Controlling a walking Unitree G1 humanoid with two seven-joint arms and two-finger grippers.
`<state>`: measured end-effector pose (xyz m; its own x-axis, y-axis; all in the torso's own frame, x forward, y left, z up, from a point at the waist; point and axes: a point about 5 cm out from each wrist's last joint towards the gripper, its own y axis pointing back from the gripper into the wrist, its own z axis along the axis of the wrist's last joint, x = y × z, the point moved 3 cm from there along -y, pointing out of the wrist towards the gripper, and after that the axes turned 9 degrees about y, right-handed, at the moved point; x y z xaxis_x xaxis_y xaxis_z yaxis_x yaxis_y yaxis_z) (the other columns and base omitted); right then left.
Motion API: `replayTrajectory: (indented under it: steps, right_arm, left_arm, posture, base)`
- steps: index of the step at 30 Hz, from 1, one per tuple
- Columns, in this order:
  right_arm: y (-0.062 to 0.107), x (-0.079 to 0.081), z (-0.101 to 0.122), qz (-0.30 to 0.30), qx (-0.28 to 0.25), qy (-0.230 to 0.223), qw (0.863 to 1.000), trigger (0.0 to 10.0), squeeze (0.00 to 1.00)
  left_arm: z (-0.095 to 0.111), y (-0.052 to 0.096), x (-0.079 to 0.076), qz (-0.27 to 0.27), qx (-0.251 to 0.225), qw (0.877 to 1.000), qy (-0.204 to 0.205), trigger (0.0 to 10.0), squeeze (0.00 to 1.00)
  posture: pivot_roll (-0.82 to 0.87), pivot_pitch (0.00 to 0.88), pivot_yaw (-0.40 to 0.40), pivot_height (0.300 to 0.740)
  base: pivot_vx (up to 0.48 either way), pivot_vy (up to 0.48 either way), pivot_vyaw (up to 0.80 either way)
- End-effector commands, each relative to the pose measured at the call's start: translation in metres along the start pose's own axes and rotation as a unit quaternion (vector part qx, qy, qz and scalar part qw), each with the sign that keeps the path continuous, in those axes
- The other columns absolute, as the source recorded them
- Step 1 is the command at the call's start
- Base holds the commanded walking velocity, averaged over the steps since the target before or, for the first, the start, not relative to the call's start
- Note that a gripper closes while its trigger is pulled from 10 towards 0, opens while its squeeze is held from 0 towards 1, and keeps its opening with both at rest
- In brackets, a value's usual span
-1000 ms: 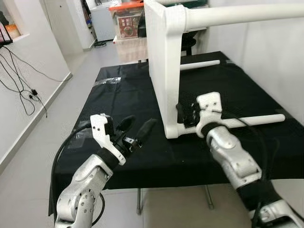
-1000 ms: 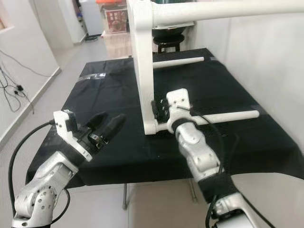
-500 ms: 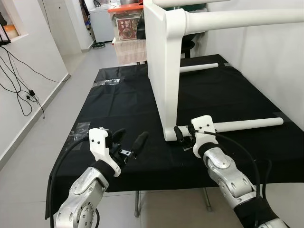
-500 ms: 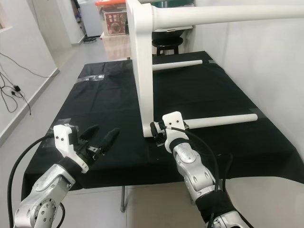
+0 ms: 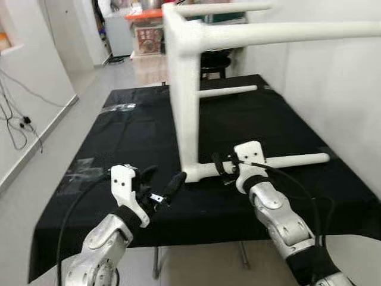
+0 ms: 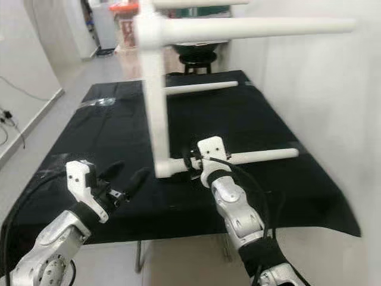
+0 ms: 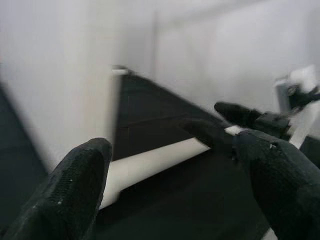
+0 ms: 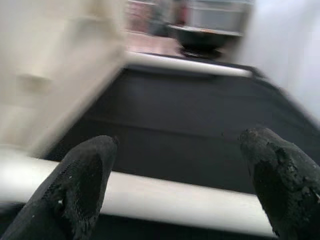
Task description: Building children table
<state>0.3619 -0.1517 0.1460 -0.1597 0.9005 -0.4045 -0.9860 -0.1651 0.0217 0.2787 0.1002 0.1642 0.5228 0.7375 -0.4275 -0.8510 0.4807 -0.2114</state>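
A white children's table (image 5: 181, 101) stands on its side on a black-clothed table (image 5: 119, 137), its top upright and its legs pointing right. The lower front leg (image 5: 292, 160) lies along the cloth. My right gripper (image 5: 221, 168) is open and is at this leg (image 8: 175, 200) close to the tabletop, the leg running across behind both fingers. My left gripper (image 5: 164, 177) is open and empty above the cloth's front edge, its tip just left of the tabletop's lower corner. The leg (image 7: 150, 165) lies ahead of its fingers (image 7: 75, 190).
A white wall (image 5: 339, 89) runs close along the right side. A dark stool (image 5: 214, 59) and storage boxes (image 5: 149, 36) stand behind the table. Strips of clear tape are stuck on the cloth at left. Cables (image 5: 21, 122) hang against the wall at far left.
The whole view has swung, so the table sits further left in the picture. My left gripper is now nearer the tabletop's lower corner. The right gripper stays at the leg.
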Motion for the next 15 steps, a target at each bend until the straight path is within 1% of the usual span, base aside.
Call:
replayTrajectory:
  steps: [1, 3, 7, 8, 10, 11, 15]
  right_arm:
    - [-0.001, 0.007, 0.002, 0.007, -0.005, 0.001, 1.0, 10.0, 0.0]
    - [0.0, 0.008, 0.002, 0.008, -0.005, 0.001, 1.0, 10.0, 0.0]
    - [0.001, 0.011, 0.002, 0.013, -0.006, 0.003, 1.0, 10.0, 0.0]
    - [0.001, 0.011, 0.002, 0.013, -0.006, 0.003, 1.0, 10.0, 0.0]
    - [0.001, 0.012, 0.002, 0.015, -0.007, 0.005, 1.0, 10.0, 0.0]
    - [0.001, 0.012, 0.002, 0.015, -0.007, 0.005, 1.0, 10.0, 0.0]
    - [0.0, 0.011, 0.003, 0.015, -0.009, 0.008, 1.0, 10.0, 0.0]
  left_arm:
    - [0.004, 0.0, 0.008, 0.019, -0.006, 1.0, -0.007, 10.0, 0.0]
    - [0.004, -0.001, 0.01, 0.027, -0.008, 1.0, -0.009, 10.0, 0.0]
    - [0.007, -0.005, 0.019, 0.057, -0.017, 0.998, -0.01, 10.0, 0.0]
    - [0.007, -0.005, 0.019, 0.057, -0.017, 0.998, -0.01, 10.0, 0.0]
    - [0.006, -0.006, 0.026, 0.078, -0.011, 0.997, -0.021, 10.0, 0.0]
    - [0.006, -0.006, 0.026, 0.078, -0.011, 0.997, -0.021, 10.0, 0.0]
    - [0.005, -0.008, 0.037, 0.106, -0.009, 0.994, -0.027, 10.0, 0.0]
  posture:
    - [-0.08, 0.008, 0.098, 0.74]
    - [-0.08, 0.008, 0.099, 0.74]
    - [-0.08, 0.007, 0.1, 0.74]
    - [-0.08, 0.007, 0.1, 0.74]
    - [-0.08, 0.009, 0.102, 0.74]
    - [-0.08, 0.009, 0.102, 0.74]
    - [-0.09, 0.008, 0.105, 0.74]
  base:
    - [0.0, -0.259, 0.0]
    - [0.0, -0.259, 0.0]
    - [0.0, 0.0, 0.0]
    - [0.0, 0.0, 0.0]
    - [0.0, 0.0, 0.0]
    - [0.0, 0.0, 0.0]
    - [0.0, 0.0, 0.0]
